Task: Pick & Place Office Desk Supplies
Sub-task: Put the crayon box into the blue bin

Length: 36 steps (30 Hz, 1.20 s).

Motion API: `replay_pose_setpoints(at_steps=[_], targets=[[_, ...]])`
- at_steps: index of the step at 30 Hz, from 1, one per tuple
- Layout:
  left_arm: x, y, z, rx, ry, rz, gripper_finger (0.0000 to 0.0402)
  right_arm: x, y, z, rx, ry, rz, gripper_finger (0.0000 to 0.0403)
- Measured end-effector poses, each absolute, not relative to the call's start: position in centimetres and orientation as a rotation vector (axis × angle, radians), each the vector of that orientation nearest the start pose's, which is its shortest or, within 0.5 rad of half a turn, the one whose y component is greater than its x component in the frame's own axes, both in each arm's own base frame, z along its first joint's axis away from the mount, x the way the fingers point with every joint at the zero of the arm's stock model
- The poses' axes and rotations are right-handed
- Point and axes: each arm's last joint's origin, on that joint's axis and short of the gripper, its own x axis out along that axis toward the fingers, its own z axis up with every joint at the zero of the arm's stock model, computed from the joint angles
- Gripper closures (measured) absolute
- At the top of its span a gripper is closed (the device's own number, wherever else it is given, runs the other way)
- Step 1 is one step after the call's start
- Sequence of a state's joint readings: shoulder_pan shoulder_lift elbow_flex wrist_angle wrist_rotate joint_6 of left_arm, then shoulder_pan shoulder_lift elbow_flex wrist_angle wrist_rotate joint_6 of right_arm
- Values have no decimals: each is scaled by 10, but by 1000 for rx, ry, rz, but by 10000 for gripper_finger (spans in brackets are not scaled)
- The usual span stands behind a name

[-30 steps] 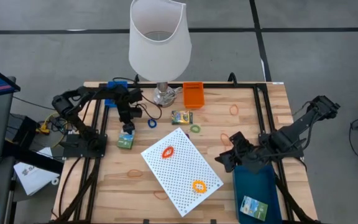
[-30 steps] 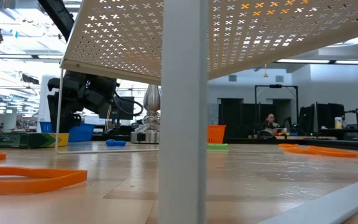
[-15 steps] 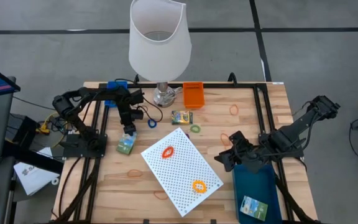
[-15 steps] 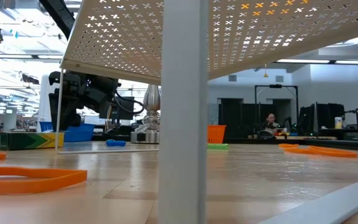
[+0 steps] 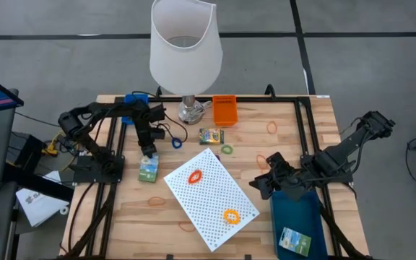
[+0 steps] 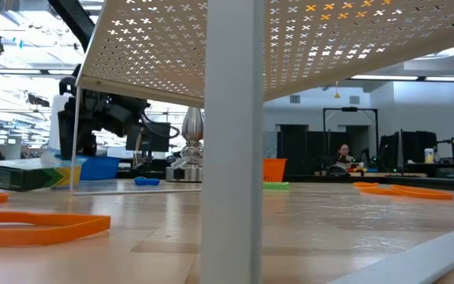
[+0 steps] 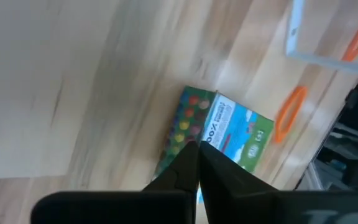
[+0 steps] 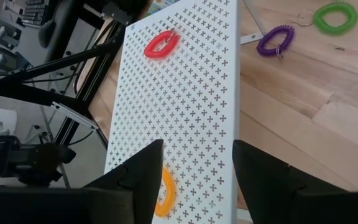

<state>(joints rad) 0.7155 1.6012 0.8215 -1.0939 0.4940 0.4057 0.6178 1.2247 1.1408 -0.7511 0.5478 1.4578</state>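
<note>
A small green printed box (image 5: 148, 170) lies tilted on the wooden table at the left, also visible in the left wrist view (image 7: 235, 134) and the low view (image 6: 22, 175). My left gripper (image 5: 148, 153) is shut, its tips (image 7: 197, 148) at the box's far end. A second printed box (image 5: 211, 136), a blue ring (image 5: 176, 144) and a green ring (image 5: 227, 149) lie near the lamp's foot. Orange rubber bands (image 5: 271, 127) (image 5: 154, 200) lie scattered. My right gripper (image 5: 266, 180) hangs open (image 8: 194, 171) over the white board's right edge. My left gripper touches the green box with its shut fingertips at the long edge where top face meets side, near the far end (image 7: 211, 132). The fingers slant down from above and from the far side. The box lies tilted on the table, its far end raised. No gap shows between the tips.
A white perforated board (image 5: 211, 196) carrying two orange coil rings lies mid-table. A blue bin (image 5: 298, 217) with a box inside sits at the near right. The big white lamp (image 5: 185, 50), an orange container (image 5: 224, 110) and a blue block (image 5: 136, 100) stand along the far edge.
My left gripper has shut from wide open, staying over the green box. The box has slid a little toward the table's near edge and now lies tilted.
</note>
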Motion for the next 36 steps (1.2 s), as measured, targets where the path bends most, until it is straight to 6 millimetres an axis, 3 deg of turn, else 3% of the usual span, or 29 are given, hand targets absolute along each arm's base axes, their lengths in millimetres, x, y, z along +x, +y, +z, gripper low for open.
replay_pose_setpoints(at_steps=[10,16,28,36], targets=[[166,112,197,-676,1331,-65,401,207,127,323,921,570,-425,214],[162,92,223,-660,1230,-8,401,214,123,329,898,477,-423,214],[166,62,263,-609,961,88,401,241,108,361,738,249,-204,214],[178,49,328,-457,781,105,401,246,84,372,635,214,-139,210]])
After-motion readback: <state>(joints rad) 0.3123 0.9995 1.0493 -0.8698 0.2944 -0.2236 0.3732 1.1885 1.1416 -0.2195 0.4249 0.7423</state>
